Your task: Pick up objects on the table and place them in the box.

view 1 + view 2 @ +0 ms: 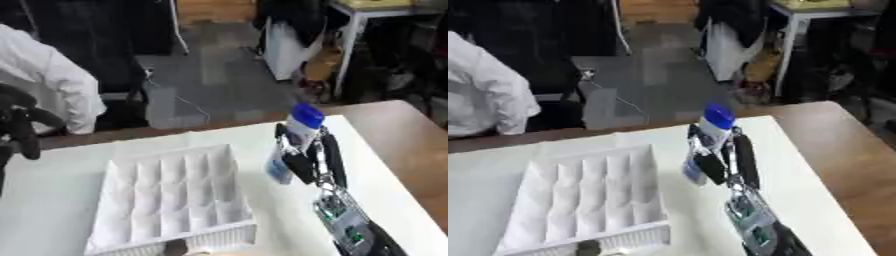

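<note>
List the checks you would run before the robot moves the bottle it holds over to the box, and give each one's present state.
1. Right hand curled round the bottle: ok.
2. Bottle lifted off the table: ok.
3. Blue cap on, bottle roughly upright: ok.
4. Box compartments free to take it: ok, those in view look empty.
5. Path from bottle to box unobstructed: ok.
6. Left hand away from the box: ok, it shows at the left edge.

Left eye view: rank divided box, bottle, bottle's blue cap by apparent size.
1. White divided box, largest by far.
2. Bottle, held upright in the right hand, partly hidden by fingers.
3. Blue cap, smallest.
No close calls.
</note>
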